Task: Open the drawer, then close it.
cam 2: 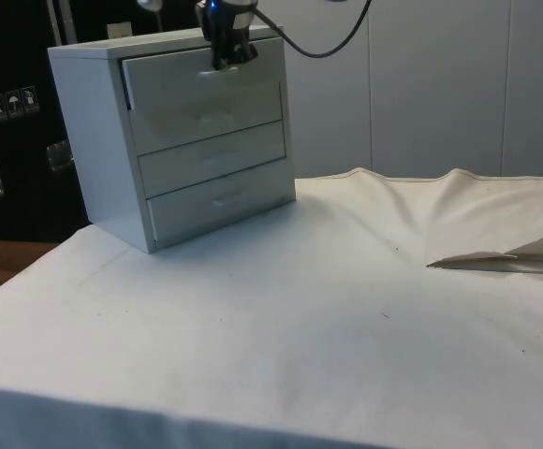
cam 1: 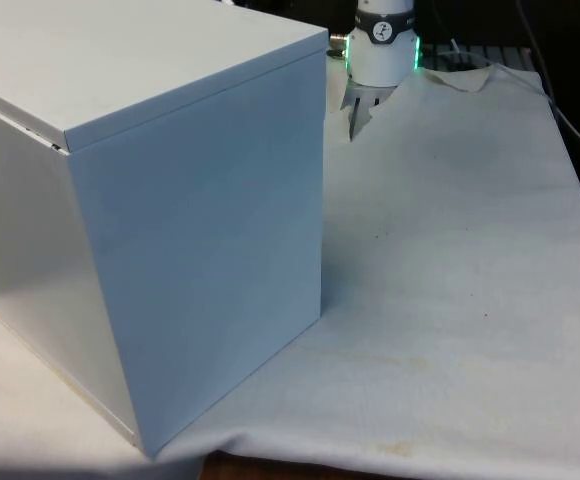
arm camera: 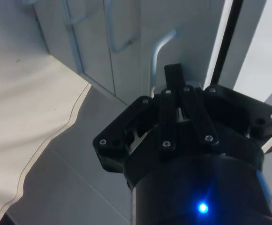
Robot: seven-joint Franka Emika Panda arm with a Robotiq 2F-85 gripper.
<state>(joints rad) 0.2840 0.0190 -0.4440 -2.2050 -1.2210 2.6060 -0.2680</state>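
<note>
Chest of drawers (cam 1: 160, 230) dominates the front view's left, back turned. In the side view, upper left, the claw (cam 2: 227, 58) sits at the top drawer (cam 2: 204, 94), slightly ajar. In the wrist view, fingers (arm camera: 173, 86) appear hooked behind the handle (arm camera: 155, 58); a straight, level pull should avoid jamming.

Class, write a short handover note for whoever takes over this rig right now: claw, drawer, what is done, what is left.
Claw: at the top drawer's handle, on the chest.
Top drawer: looks pulled slightly out of the chest.
Lower two drawers: shut.
Done: claw at the handle, opening seemingly begun.
Left: pull the drawer fully open, then push it shut and let go.
</note>
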